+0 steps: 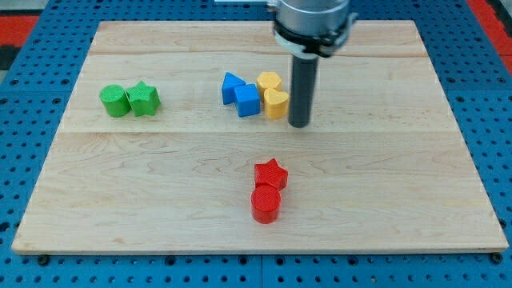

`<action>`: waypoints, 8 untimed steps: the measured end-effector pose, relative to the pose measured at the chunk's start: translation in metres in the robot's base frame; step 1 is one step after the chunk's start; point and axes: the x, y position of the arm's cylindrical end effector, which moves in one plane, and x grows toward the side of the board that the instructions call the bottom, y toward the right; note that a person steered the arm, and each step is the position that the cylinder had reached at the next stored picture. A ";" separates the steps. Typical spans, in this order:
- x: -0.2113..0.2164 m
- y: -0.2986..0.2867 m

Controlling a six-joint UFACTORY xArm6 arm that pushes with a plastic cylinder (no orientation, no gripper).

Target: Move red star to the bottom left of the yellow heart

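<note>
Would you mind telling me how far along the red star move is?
Nothing looks done: the red star sits low on the board, touching the red cylinder, well below the yellow heart. In hand: my tip stands just right of the heart, far from the star. Left: pushing the star up to the heart's bottom left.

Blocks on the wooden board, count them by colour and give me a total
Green: 2, cylinder and star
Blue: 2, and cube
Yellow: 2, and heart
Red: 2, star and cylinder
Total: 8
</note>
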 end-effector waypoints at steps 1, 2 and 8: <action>0.007 0.016; 0.007 0.032; 0.093 0.044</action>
